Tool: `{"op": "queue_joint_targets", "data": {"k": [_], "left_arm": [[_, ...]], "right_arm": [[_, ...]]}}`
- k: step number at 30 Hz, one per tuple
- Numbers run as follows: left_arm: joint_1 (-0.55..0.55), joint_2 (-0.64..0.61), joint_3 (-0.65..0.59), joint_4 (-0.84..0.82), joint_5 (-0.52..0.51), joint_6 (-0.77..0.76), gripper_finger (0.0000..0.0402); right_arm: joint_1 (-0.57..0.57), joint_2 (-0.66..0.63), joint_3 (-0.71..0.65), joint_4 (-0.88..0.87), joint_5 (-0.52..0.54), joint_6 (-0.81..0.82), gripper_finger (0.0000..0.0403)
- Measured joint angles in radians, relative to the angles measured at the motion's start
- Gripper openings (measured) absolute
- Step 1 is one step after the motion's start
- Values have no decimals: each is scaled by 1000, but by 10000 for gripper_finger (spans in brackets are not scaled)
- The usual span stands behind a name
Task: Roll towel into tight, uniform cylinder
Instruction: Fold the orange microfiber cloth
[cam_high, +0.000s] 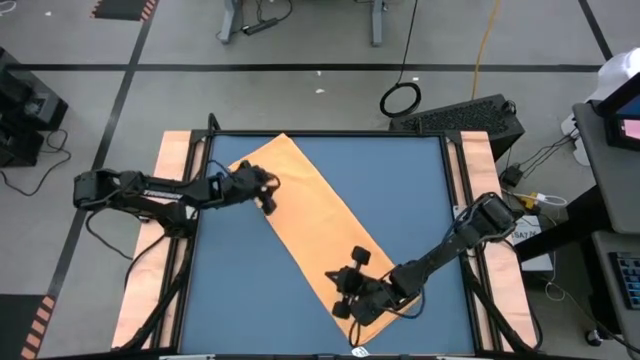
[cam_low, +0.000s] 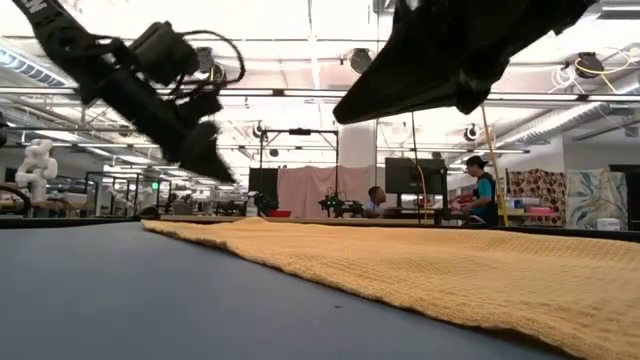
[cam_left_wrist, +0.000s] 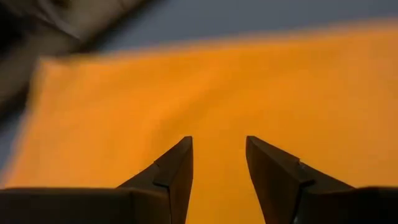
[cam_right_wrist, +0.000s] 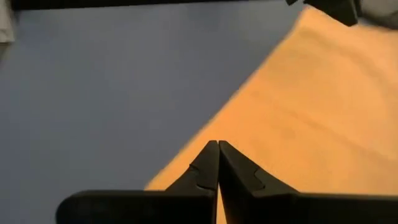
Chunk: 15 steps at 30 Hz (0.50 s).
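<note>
The orange-yellow towel (cam_high: 310, 225) lies spread flat on the blue table top (cam_high: 400, 190). It runs as a long strip from the far left corner to the near edge right of centre. My left gripper (cam_high: 268, 200) hovers over the towel's far left part, open, with nothing between its fingers (cam_left_wrist: 219, 149). My right gripper (cam_high: 345, 298) hangs above the towel's near end, by its left long edge (cam_right_wrist: 218, 144), and is shut on nothing. In the low view both grippers (cam_low: 215, 165) (cam_low: 345, 115) stand clear above the cloth (cam_low: 420, 265).
Wooden strips (cam_high: 175, 170) border the blue top on the left and right. A black case (cam_high: 470, 118) and cables sit beyond the far right corner. Bare blue surface lies on both sides of the towel. In the low view, people (cam_low: 480, 190) work far off in the room.
</note>
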Motion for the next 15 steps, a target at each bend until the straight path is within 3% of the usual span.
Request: {"op": "queue_joint_targets", "data": {"k": [4, 8, 12, 15], "left_arm": [[65, 9, 121, -12, -82, 54, 153], [189, 59, 251, -112, -72, 160, 131], [349, 136, 283, -95, 154, 274, 94], [439, 220, 283, -2, 242, 352, 66]], "right_arm": [[-24, 20, -37, 58, 163, -41, 0], [-95, 64, -117, 250, 69, -43, 0], [-132, 98, -176, 379, -44, -43, 0], [-143, 105, -201, 394, -44, -43, 0]]}}
